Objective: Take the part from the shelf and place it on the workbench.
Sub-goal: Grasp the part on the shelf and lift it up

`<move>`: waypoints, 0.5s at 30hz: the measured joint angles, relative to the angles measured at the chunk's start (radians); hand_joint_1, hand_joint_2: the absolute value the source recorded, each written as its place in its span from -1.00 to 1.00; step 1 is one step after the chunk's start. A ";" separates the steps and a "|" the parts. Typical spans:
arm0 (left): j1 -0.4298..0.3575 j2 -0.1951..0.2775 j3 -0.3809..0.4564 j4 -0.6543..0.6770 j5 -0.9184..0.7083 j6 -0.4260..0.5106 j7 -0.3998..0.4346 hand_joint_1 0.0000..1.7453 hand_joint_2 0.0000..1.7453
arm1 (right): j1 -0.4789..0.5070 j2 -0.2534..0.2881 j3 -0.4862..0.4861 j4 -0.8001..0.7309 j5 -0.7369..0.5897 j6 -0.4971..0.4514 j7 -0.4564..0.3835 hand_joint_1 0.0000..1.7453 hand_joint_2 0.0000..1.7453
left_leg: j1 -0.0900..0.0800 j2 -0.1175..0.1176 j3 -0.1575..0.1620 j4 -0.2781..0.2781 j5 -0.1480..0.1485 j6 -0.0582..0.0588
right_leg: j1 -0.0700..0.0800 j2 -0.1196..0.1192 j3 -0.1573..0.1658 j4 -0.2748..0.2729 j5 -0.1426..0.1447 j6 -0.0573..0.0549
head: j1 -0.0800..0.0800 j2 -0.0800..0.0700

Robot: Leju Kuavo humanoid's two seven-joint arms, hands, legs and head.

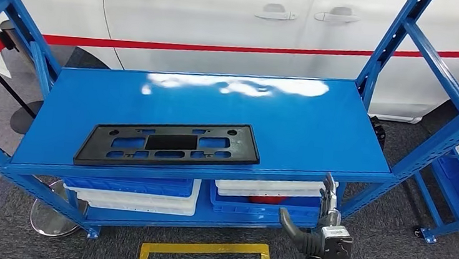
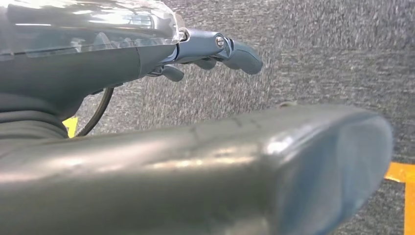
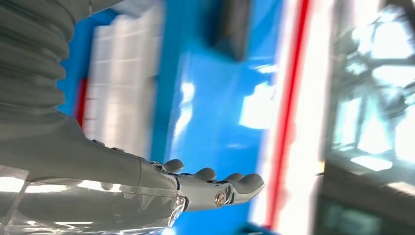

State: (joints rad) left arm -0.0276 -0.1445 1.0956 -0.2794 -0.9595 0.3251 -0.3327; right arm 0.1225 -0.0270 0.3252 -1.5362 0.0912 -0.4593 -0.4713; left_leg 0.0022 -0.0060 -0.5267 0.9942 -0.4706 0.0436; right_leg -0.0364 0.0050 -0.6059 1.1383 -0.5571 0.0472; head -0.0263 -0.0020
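Reaching is the step judged in hand: the flat black perforated plastic part (image 1: 167,144) lies untouched on the blue metal shelf (image 1: 302,126). The right hand (image 1: 325,222), fingers extended and empty, is raised before the shelf edge; the left hand (image 2: 215,51), also empty, is pointed floorward. A leftward reach is called for next.

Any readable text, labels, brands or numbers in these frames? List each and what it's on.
None readable.
Black part on the blue shelf: no lettering visible.
White car behind the shelf: no badge or text shows.
White bins on the lower level: no labels visible.
Right hand and left hand: no markings legible.
The right wrist view is motion-blurred.
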 joint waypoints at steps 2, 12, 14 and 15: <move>-0.002 -0.003 0.018 0.003 -0.012 0.004 -0.005 -1.00 -1.00 | -0.008 -0.016 0.026 -0.033 0.025 0.004 0.007 -1.00 1.00 | -0.003 0.000 -0.002 0.001 0.000 0.001 | 0.003 0.000 -0.057 0.110 -0.042 -0.002 | 0.001 0.000; -0.019 -0.013 0.103 0.019 -0.073 0.026 -0.036 -1.00 -1.00 | -0.087 -0.084 0.201 -0.181 0.267 0.015 0.060 -1.00 1.00 | -0.008 -0.004 0.000 0.015 -0.022 -0.036 | 0.018 0.001 0.024 -0.109 0.094 -0.039 | 0.000 0.000; -0.022 -0.014 0.111 0.021 -0.082 0.028 -0.038 -1.00 -1.00 | -0.106 -0.088 0.229 -0.191 0.337 -0.001 0.072 -1.00 1.00 | -0.005 -0.003 -0.014 0.053 -0.049 -0.049 | 0.013 -0.001 0.028 -0.116 0.096 -0.049 | -0.002 0.000; -0.024 -0.014 0.115 0.021 -0.086 0.029 -0.039 -1.00 -1.00 | -0.116 -0.089 0.243 -0.194 0.373 -0.008 0.079 -1.00 1.00 | -0.002 -0.002 -0.037 0.101 -0.076 -0.056 | 0.011 -0.003 0.030 -0.119 0.097 -0.052 | -0.003 0.000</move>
State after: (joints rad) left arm -0.0518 -0.1581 1.2109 -0.2580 -1.0456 0.3541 -0.3720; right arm 0.0064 -0.1165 0.5685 -1.7302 0.4642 -0.4677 -0.3922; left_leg 0.0000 -0.0079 -0.5633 1.0957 -0.5464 -0.0122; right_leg -0.0254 0.0018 -0.5761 1.0197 -0.4605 -0.0049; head -0.0296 -0.0020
